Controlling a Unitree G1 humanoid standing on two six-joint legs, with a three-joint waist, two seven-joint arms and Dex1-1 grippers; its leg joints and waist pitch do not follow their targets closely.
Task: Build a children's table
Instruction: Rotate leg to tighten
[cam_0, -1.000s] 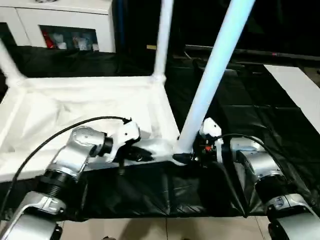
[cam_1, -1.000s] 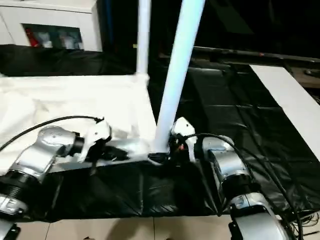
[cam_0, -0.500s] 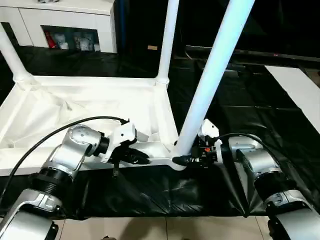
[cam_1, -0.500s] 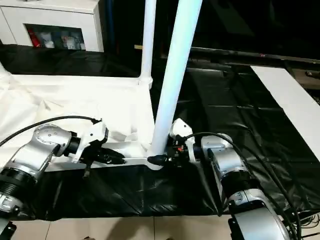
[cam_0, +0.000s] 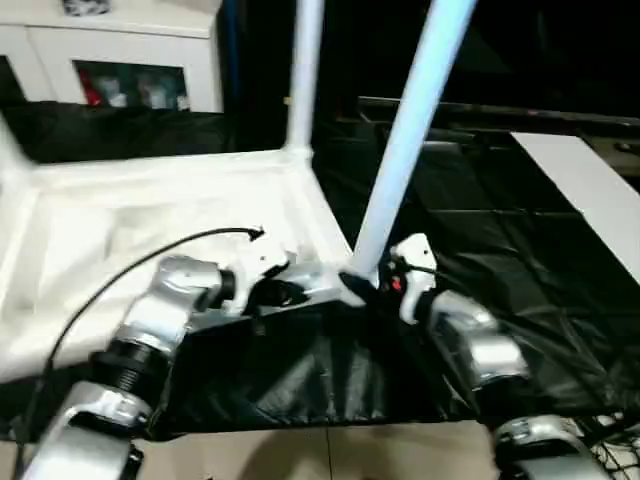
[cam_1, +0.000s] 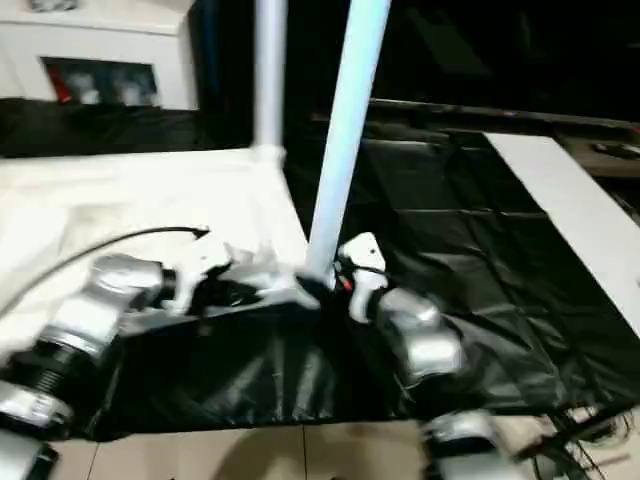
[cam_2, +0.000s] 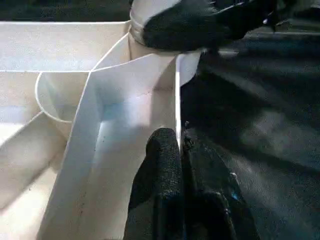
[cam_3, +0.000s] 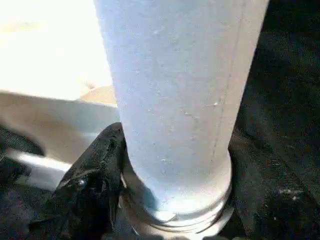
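The children's table lies upside down, its white top (cam_0: 150, 210) showing the ribbed underside. One white leg (cam_0: 405, 130) stands upright in the near right corner socket, and another leg (cam_0: 303, 70) stands in the far corner. My left gripper (cam_0: 285, 293) is shut on the top's near rim, whose thin wall runs between its fingers (cam_2: 165, 155). My right gripper (cam_0: 365, 283) is at the base of the near leg (cam_3: 175, 90). One of its black fingers (cam_3: 95, 170) presses against the leg's collar, and the other is on the right side of the leg's base.
The black-covered work table (cam_0: 500, 250) spreads to the right of the top. Its front edge meets a pale floor (cam_0: 300, 455). A white cabinet (cam_0: 120, 60) stands at the back left and a white board (cam_0: 585, 180) at the right.
The whole picture has shifted and tilted, so the camera moved. My right gripper stays at the leg's base with its fingers a little closer together. The left grip on the rim is unchanged.
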